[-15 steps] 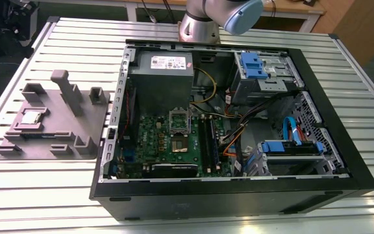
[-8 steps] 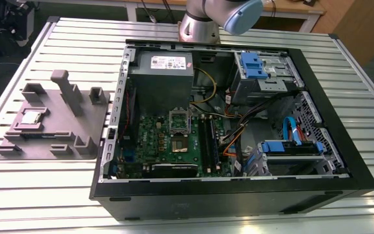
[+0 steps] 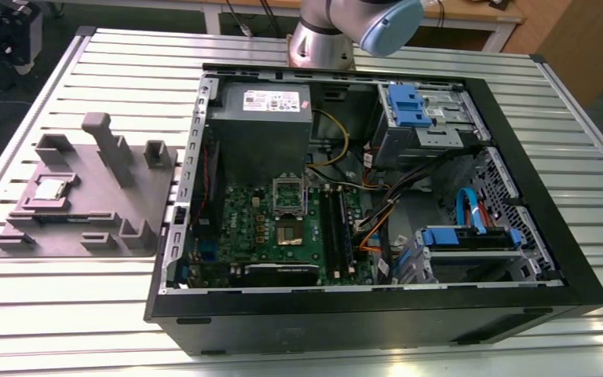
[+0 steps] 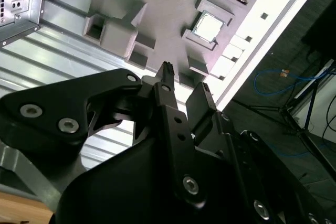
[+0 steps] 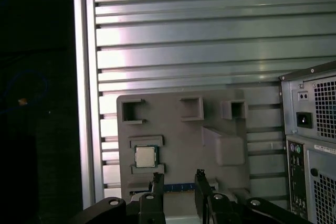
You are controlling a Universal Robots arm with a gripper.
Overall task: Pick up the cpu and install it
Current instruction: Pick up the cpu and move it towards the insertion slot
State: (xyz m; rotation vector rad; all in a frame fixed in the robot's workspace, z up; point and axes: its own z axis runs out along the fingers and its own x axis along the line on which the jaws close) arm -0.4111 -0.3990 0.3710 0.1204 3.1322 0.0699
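Pincer [image 5: 178, 178] matte black; cpu [image 5: 145, 156] square, silvery

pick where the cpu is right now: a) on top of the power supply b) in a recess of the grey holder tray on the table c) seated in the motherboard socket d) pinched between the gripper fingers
B: in the first wrist view the cpu lies in a recess of the grey holder tray, apart from the open, empty gripper.

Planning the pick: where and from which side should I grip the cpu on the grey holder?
Probably from straight above, pinching the two opposite edges free of raised tabs: the small silvery square cpu lies flat in a recess of the grey moulded holder.
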